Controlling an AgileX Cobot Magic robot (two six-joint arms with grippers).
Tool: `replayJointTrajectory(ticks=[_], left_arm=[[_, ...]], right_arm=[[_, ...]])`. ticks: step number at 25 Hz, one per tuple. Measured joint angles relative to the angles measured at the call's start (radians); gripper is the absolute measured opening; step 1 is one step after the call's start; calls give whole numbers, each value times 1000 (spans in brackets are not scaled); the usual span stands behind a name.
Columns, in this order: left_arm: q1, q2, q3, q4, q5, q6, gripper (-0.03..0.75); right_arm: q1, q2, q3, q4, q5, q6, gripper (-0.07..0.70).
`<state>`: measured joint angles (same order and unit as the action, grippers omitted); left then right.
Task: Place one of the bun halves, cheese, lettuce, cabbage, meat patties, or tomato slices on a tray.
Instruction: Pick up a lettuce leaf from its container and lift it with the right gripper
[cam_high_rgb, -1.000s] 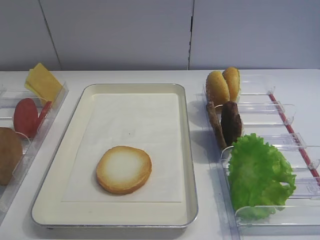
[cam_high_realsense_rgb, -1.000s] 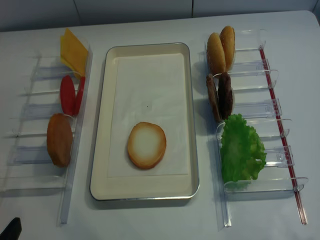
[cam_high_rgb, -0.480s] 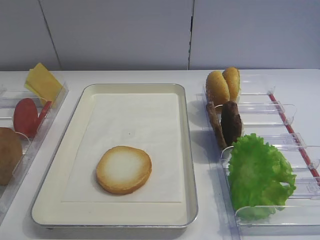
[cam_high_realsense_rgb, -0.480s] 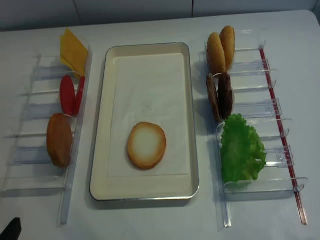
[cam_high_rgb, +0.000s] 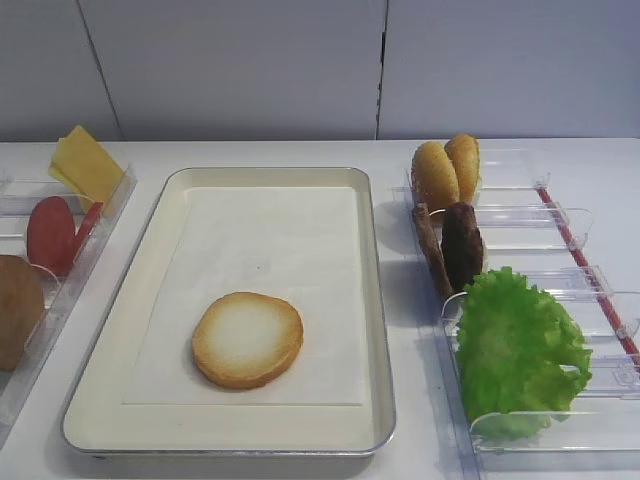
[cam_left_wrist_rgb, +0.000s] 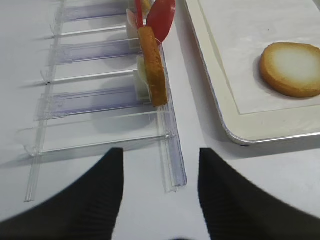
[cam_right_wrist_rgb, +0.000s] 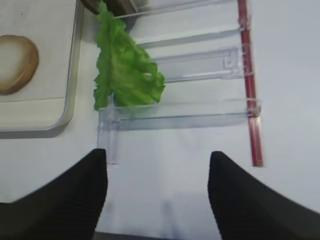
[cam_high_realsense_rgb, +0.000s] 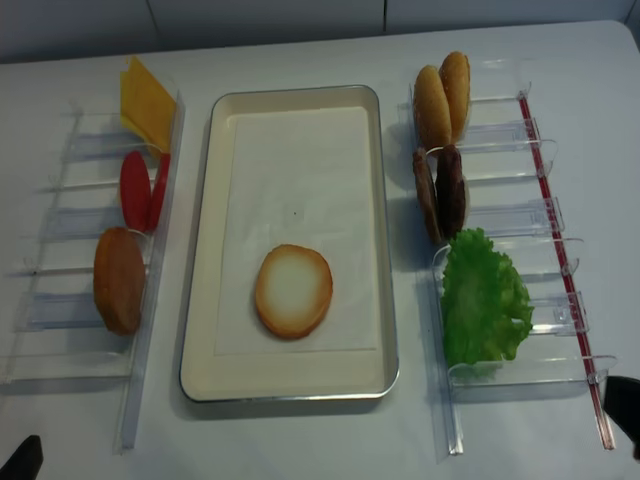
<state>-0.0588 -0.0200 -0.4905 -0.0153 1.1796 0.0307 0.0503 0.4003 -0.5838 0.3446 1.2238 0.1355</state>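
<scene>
As the right gripper (cam_right_wrist_rgb: 157, 192) newly enters the overhead view, jaws apart, nothing else moved.

Both grippers hover low, left gripper (cam_left_wrist_rgb: 159, 195) and right gripper (cam_right_wrist_rgb: 157, 192) fingers spread, holding nothing.

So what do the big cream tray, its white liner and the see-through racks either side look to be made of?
The cream rectangular tray looks like metal: silvery rolled rim, matte cream coating inside. The white liner sheet looks like paper: thin, flat, dull. The clear slotted racks look like rigid transparent plastic, glossy with bright edge highlights; acrylic is only a guess.
</scene>
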Motion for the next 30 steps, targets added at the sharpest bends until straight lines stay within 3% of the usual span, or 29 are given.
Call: replayJointTrajectory(ticks=[7, 13, 18, 23, 30], left_arm=[[0, 0, 0, 0, 0, 0, 323], [0, 0, 0, 0, 0, 0, 323], [0, 0, 0, 0, 0, 0, 323], [0, 0, 0, 0, 0, 0, 323], [0, 0, 0, 0, 0, 0, 323]], right_arm=[[0, 289, -40, 122, 1, -33, 458], [0, 481, -40, 236, -58, -111, 458], [7, 554, -57, 249, -99, -135, 458], [124, 639, -128, 232, -206, -120, 457], [244, 774, -200, 143, -251, -45, 457]])
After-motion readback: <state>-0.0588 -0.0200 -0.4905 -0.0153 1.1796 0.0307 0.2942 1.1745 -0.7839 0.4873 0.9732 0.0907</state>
